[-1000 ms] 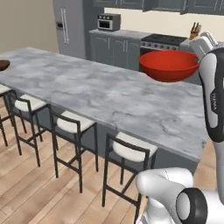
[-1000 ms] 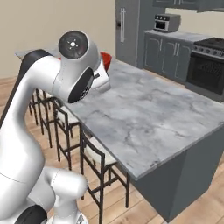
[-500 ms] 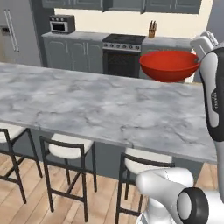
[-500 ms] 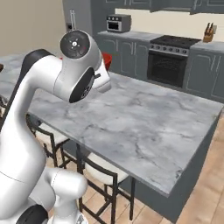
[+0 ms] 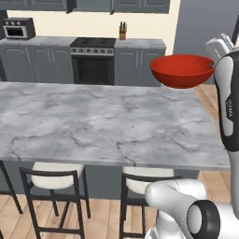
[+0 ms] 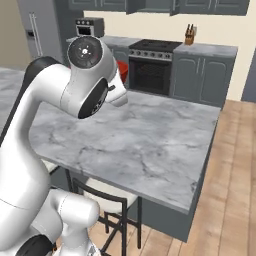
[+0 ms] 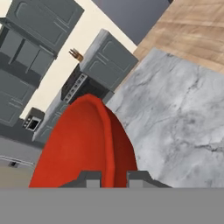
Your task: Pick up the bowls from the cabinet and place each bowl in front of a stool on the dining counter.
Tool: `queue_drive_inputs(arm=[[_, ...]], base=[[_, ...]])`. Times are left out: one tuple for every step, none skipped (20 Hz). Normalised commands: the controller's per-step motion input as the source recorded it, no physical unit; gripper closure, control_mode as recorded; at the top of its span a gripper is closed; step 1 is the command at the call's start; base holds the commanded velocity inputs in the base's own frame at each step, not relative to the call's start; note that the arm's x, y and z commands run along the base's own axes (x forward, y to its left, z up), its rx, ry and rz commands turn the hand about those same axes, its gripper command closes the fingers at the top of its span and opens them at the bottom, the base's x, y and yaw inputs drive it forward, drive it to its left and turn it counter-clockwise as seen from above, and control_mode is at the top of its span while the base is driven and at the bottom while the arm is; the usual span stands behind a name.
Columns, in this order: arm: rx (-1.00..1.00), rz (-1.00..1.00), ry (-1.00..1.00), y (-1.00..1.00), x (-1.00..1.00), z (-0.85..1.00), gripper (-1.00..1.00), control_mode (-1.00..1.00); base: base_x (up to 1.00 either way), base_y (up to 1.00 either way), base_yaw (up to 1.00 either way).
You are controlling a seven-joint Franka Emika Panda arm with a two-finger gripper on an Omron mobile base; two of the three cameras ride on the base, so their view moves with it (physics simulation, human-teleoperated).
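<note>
A glossy red bowl (image 5: 182, 70) hangs in the air above the far right corner of the dining counter (image 5: 93, 126). My gripper (image 7: 113, 177) is shut on its rim, with one fingertip (image 7: 89, 178) inside the bowl (image 7: 78, 144) and the other outside. In the right base view my arm hides all but a sliver of the red bowl (image 6: 122, 72). Cream-seated stools (image 5: 56, 170) (image 5: 140, 183) stand along the counter's near side, another stool (image 6: 105, 192) below its edge. Dark grey upper cabinets (image 5: 135, 4) line the back wall.
A black stove (image 5: 93, 58) with grey lower cabinets and a knife block (image 5: 122, 30) stands against the back wall. A microwave (image 5: 18, 28) sits at the far left. Wood floor (image 6: 235, 165) lies past the counter's right end.
The whole scene has slid left in both base views, so the camera has moved and the counter's right end has come into view. The red bowl stays gripped.
</note>
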Motion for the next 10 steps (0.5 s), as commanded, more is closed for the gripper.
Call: queue_drive_inputs(arm=[[0.0, 0.0, 0.0, 0.0, 0.0, 0.0, 1.0, 1.0], [0.0, 0.0, 0.0, 0.0, 0.0, 0.0, 1.0, 1.0], [0.0, 0.0, 0.0, 0.0, 0.0, 0.0, 1.0, 1.0], [0.0, 0.0, 0.0, 0.0, 0.0, 0.0, 1.0, 1.0], [0.0, 0.0, 0.0, 0.0, 0.0, 0.0, 1.0, 1.0], [0.0, 0.0, 0.0, 0.0, 0.0, 0.0, 1.0, 1.0], [0.0, 0.0, 0.0, 0.0, 0.0, 0.0, 1.0, 1.0], [0.0, 0.0, 0.0, 0.0, 0.0, 0.0, 1.0, 1.0], [0.0, 0.0, 0.0, 0.0, 0.0, 0.0, 1.0, 1.0], [0.0, 0.0, 0.0, 0.0, 0.0, 0.0, 1.0, 1.0]], base=[[0.47, 0.0, -0.31], [0.53, 0.0, -0.31], [0.58, 0.0, -0.31], [0.61, 0.07, -0.31], [0.64, 0.15, -0.32], [0.67, 0.22, -0.32], [0.74, 0.27, -0.31], [0.78, 0.32, -0.31], [0.81, 0.35, -0.32], [0.8, 0.34, -0.31]])
